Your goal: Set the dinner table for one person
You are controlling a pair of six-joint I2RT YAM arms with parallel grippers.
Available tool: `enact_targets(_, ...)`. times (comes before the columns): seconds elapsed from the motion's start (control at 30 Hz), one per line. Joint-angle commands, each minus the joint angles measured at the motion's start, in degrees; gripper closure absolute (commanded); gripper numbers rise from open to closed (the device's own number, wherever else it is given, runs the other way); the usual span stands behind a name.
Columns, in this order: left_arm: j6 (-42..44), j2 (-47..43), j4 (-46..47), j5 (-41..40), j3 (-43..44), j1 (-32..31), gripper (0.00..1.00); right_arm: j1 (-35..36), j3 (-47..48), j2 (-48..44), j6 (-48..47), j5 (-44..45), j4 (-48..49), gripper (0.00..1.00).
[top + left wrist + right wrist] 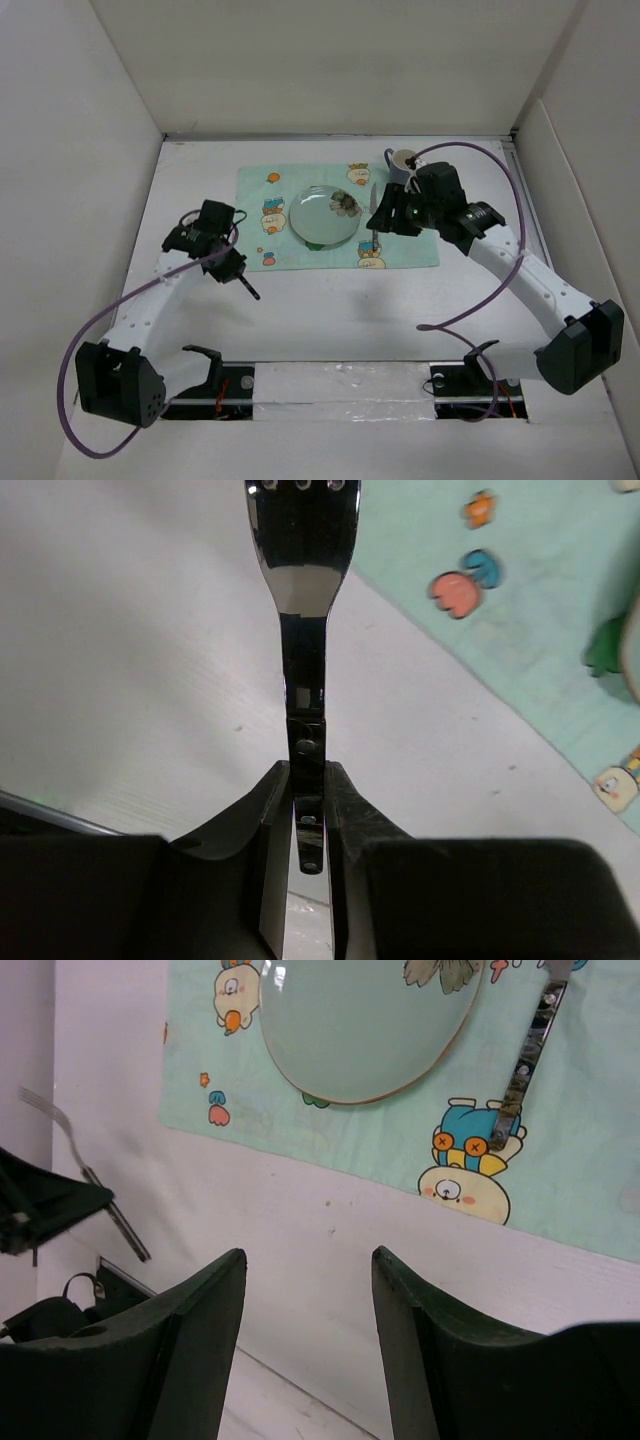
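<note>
No words, numbers or brand marks can be read in any view. The placemat [320, 258] carries cartoon prints only — any lettering beside them is too small to make out.

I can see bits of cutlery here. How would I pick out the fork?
On the white table, find the mint-green placemat; the left gripper is just off its near-left corner. The fork is the shiny piece clamped in it, while the other utensil lies flat on the placemat, right of the plate.
</note>
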Motion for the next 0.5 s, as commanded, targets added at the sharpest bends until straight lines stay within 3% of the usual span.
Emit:
enact_targets(0.0,13.1,5.3,-0.8,-4.0,9.0,0.0,1.0,-0.5,0.1,-1.4,0.0,-0.5,2.7,0.42)
enact_targets(0.03,15.1,7.8,-0.8,-4.7,13.7,0.0,1.0,-0.5,0.1,-1.5,0.0,-0.2,2.2,0.42)
enact_targets(0.07,18.5,14.9,-0.6,-7.7,18.2,-0.6,1.0,-0.5,0.0,-2.3,0.1,1.6,1.8,0.53)
enact_targets(0.1,19.9,14.9,-0.6,-7.7,18.2,-0.6,1.0,-0.5,-0.5,-2.8,0.1,1.6,1.8,0.53)
enact_targets(0.13,21.1,17.1,0.8,-10.3,22.1,-1.6,1.0,-0.5,-1.2,-3.6,0.3,2.3,2.6,0.7)
enact_targets(0.17,22.3,19.1,1.5,-11.8,24.1,-2.5,1.0,-0.5,-2.0,-4.4,0.5,2.3,3.2,0.71)
enact_targets(0.2,23.1,23.9,1.9,-13.1,26.3,-4.6,1.0,-0.5,-2.7,-5.3,0.8,2.8,3.9,0.95)
enact_targets(0.23,23.9,26.5,1.6,-14.2,30.9,-5.6,1.0,-0.5,-4.4,-6.6,1.3,2.8,4.6,1.0)
enact_targets(0.37,28.4,37.3,2.3,-16.5,40.5,-9.2,1.0,-0.5,-5.7,-7.8,1.4,3.8,1.7,0.98)
enact_targets(0.47,31.8,43.5,3.9,-17.3,44.5,-9.3,1.0,-0.5,-6.0,-8.6,0.9,4.5,-1.3,0.63)
